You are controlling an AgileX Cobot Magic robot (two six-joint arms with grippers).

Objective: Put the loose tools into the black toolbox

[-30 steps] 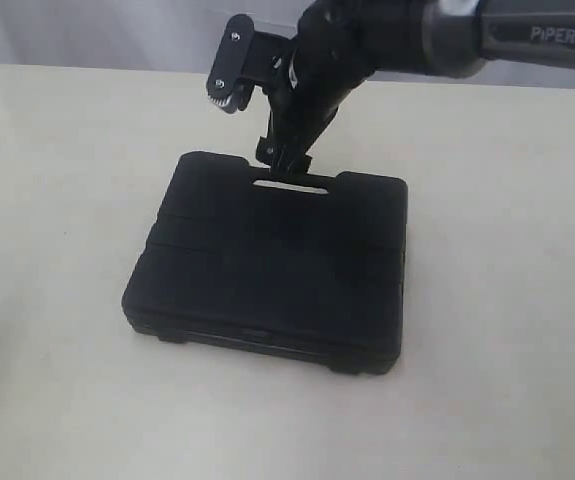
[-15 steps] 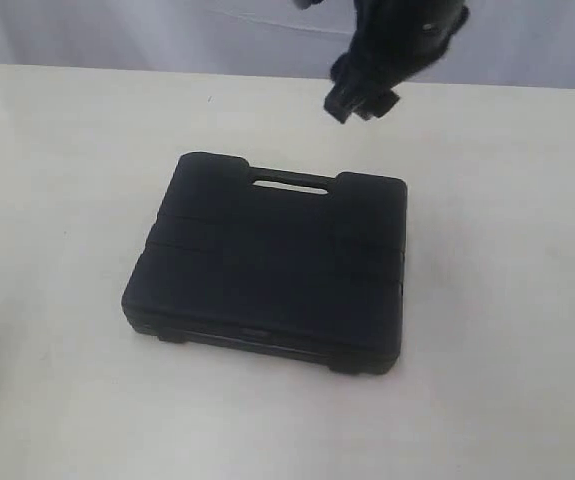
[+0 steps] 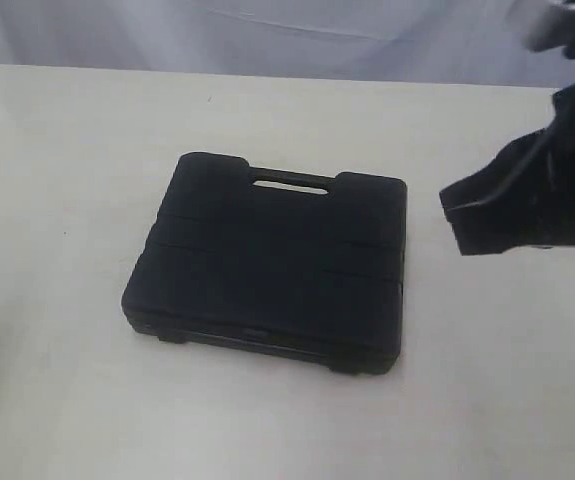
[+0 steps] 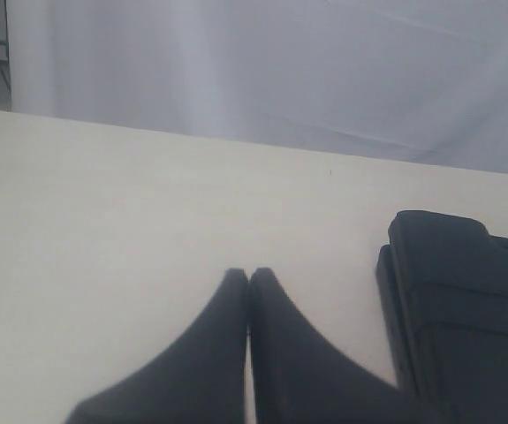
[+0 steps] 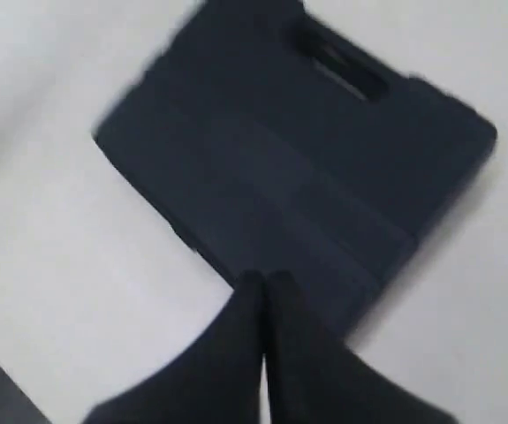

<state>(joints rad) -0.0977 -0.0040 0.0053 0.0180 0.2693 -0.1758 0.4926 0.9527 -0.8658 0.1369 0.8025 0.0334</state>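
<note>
The black toolbox lies flat in the middle of the table with its lid down and its handle slot on the 12 o'clock side. None of the loose tools is in sight anywhere on the table. My guess is they are inside, though the closed lid hides that.

At 3 o'clock of the box the right arm hangs as a dark smear, well apart from the case. The wrist camera shows the right claw shut tip to tip with nothing in it, looking down on the lid. The left claw is pinched together too and also empty. It sits well above bare table with a corner of the box near it but not touching.

What worries me is the right arm. It is blurred, so I judge it to be moving fast, and a sweep toward 9 o'clock could clip the box's corner and skid it across the smooth top. I cannot tell whether the lid is latched, and a knock could pop it open.

Count: one toolbox, one handle slot, two claws, no loose tools visible.
</note>
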